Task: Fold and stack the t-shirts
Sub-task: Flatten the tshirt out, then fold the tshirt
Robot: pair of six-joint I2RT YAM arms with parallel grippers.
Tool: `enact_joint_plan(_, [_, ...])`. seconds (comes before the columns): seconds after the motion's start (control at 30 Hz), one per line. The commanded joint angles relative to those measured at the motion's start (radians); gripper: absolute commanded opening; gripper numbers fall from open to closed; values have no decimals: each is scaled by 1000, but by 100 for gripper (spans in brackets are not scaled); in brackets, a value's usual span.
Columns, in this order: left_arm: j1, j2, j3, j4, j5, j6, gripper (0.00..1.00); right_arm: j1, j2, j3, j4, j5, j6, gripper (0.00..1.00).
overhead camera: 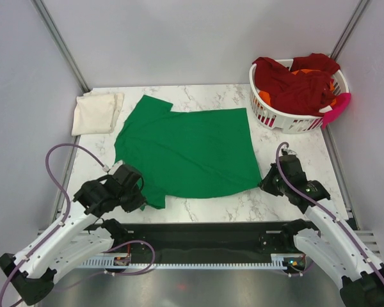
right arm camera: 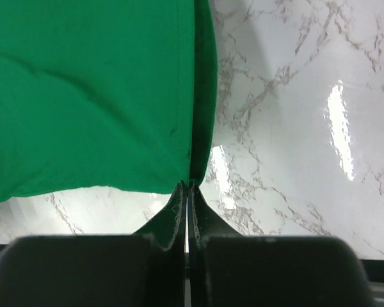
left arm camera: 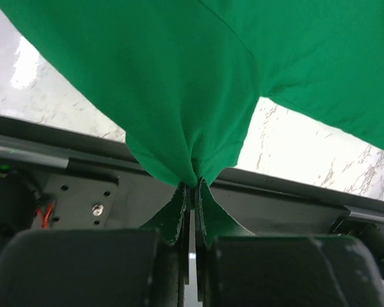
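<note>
A bright green t-shirt [overhead camera: 192, 150] lies spread flat on the marble table [overhead camera: 294, 144]. My left gripper [overhead camera: 139, 192] is at the shirt's near-left corner. In the left wrist view it [left arm camera: 193, 187] is shut on a bunched fold of the green cloth [left arm camera: 179, 83], which is lifted over the table's near edge. My right gripper [overhead camera: 266, 181] is at the near-right corner. In the right wrist view it [right arm camera: 187, 185] is shut on the tip of the green hem [right arm camera: 83, 96]. A cream t-shirt [overhead camera: 97, 112] lies folded at the back left.
A white slatted basket [overhead camera: 278, 119] stands at the back right, holding dark red shirts [overhead camera: 294, 83] and an orange one [overhead camera: 265, 98]. A pink piece [overhead camera: 336, 110] hangs at its right side. Grey walls and metal posts close in the table.
</note>
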Motion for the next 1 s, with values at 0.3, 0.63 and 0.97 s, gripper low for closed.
enact_joint_plan(0.3, [-3,144,300,-237,-107,216,2,-3,103,115,-22,-27,-57,0])
enact_joint_plan(0.63, [134,568,585,-144,-172,552,2,-3,463,375,78,53,-157,0])
enact_joint_plan(0.97, [313,900,788,-28,-97,824,2,-31,735,544,138,111,-174,0])
